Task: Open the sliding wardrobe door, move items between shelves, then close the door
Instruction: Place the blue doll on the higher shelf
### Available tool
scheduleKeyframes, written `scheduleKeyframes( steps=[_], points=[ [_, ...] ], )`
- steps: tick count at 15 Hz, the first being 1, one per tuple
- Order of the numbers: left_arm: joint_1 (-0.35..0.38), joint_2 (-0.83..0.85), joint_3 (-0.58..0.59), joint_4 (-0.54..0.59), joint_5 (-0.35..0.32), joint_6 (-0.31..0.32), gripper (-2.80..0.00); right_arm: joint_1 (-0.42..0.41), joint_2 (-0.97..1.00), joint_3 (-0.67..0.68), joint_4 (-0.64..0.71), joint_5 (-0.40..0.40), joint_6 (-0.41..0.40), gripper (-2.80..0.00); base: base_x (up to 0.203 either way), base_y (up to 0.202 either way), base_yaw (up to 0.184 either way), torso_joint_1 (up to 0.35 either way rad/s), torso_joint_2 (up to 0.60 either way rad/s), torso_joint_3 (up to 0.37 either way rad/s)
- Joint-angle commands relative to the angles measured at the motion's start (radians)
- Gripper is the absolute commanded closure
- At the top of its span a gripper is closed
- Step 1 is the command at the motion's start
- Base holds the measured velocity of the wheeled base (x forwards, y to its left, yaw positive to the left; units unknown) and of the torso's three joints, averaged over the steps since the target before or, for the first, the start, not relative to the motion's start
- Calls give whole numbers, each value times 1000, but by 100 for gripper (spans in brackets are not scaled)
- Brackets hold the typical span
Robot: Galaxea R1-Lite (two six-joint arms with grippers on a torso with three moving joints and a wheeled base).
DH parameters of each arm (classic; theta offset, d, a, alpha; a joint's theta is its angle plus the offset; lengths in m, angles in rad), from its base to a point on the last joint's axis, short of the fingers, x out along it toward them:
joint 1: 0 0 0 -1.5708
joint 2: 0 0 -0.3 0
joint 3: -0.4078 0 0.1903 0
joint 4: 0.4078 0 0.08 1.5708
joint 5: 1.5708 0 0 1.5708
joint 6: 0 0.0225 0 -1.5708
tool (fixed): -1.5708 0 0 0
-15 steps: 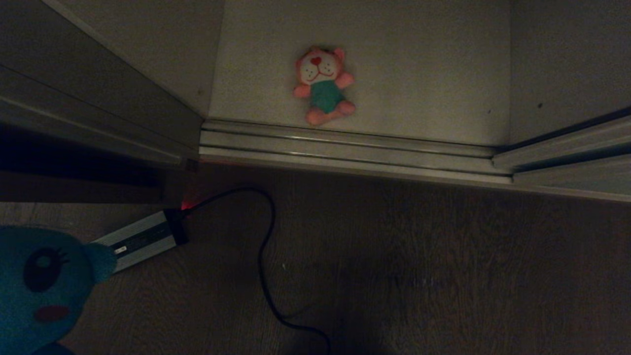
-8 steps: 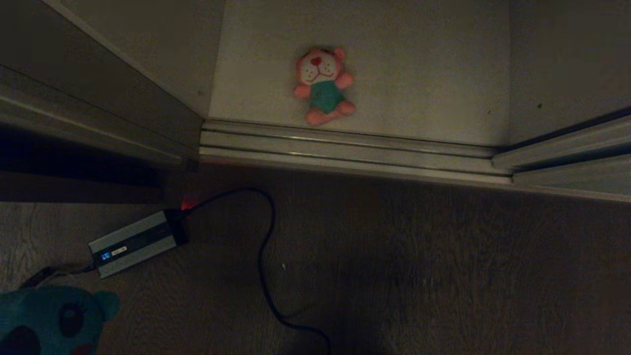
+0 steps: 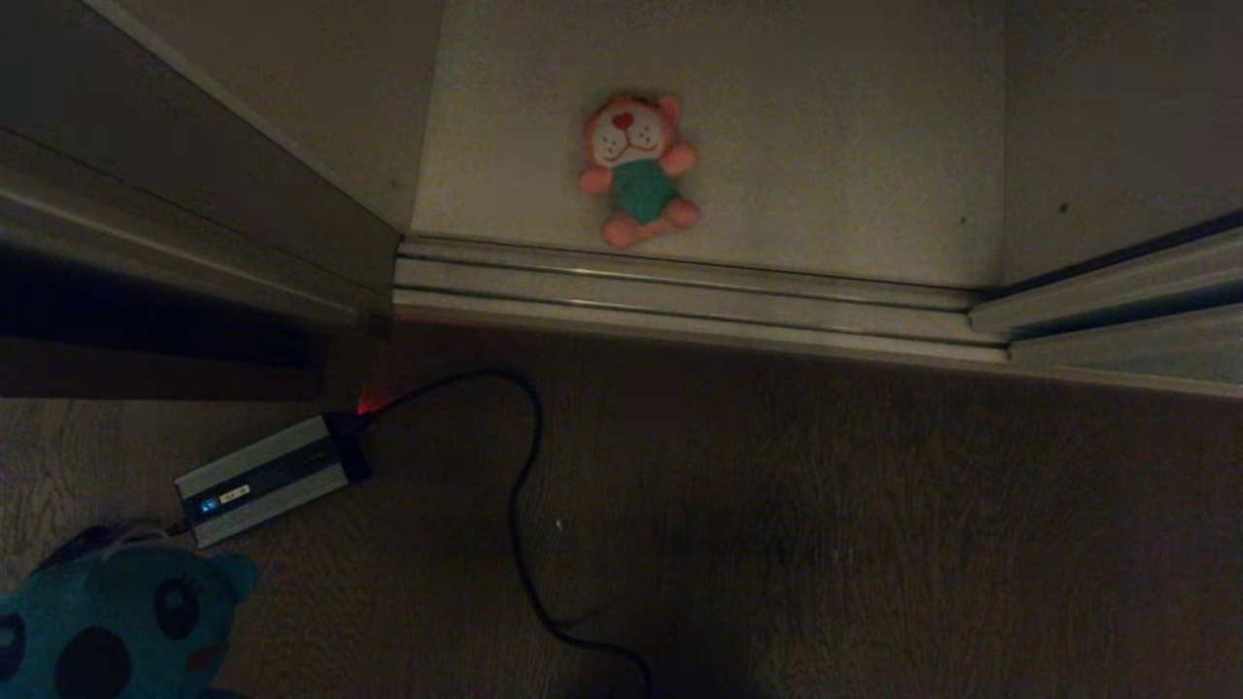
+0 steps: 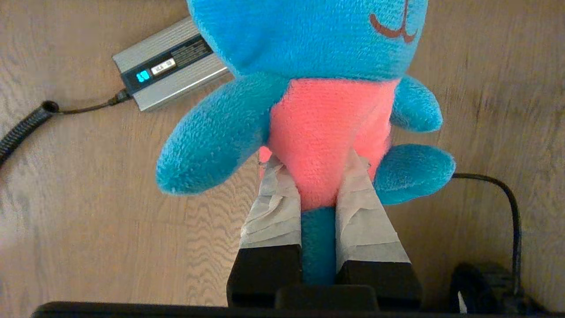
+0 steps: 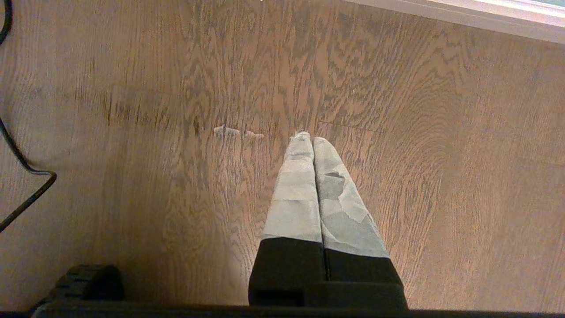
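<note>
The pink plush toy (image 3: 636,170) lies face up on the off-white bottom shelf (image 3: 825,146), near its front edge. The teal bear (image 3: 117,626) shows at the lower left corner of the head view, above the wooden floor. My left gripper (image 4: 315,163) is shut on the teal bear (image 4: 309,66), its taped fingers (image 4: 276,207) pinching the red-shirted body. My right gripper (image 5: 307,139) hangs shut and empty over the floor. The wardrobe opening is uncovered. Dark panels flank it at left (image 3: 175,175) and right (image 3: 1117,282); I cannot tell which is the sliding wardrobe door.
The metal door tracks (image 3: 680,291) run along the front of the shelf. A silver power adapter (image 3: 272,476) lies on the floor at the left, and its black cable (image 3: 524,505) loops toward the bottom of the head view. The adapter (image 4: 170,66) lies close beside the held bear.
The teal bear in my left gripper has sunk toward the lower left corner and looks smaller, uncovering the whole adapter. The pink toy and the right arm have not moved.
</note>
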Motion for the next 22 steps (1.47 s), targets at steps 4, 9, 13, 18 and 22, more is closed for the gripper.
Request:
scheduleKeyframes(
  steps=[4, 9, 13, 18, 22],
  points=[
    [0, 3, 10, -11, 7, -21, 0, 1, -2, 3, 0, 1, 0, 0, 0, 0, 0, 0, 0, 0],
    [0, 3, 10, -12, 9, -30, 0, 1, -2, 3, 0, 1, -2, 0, 0, 0, 0, 0, 0, 0],
    [0, 3, 12, -10, 9, -18, 0, 0, -2, 3, 0, 1, -2, 0, 0, 0, 0, 0, 0, 0],
    [0, 3, 10, -12, 9, -24, 0, -1, -2, 3, 0, 1, 0, 0, 0, 0, 0, 0, 0, 0],
    [0, 3, 10, -12, 9, -30, 0, -1, -2, 3, 0, 1, 0, 0, 0, 0, 0, 0, 0, 0]
  ],
)
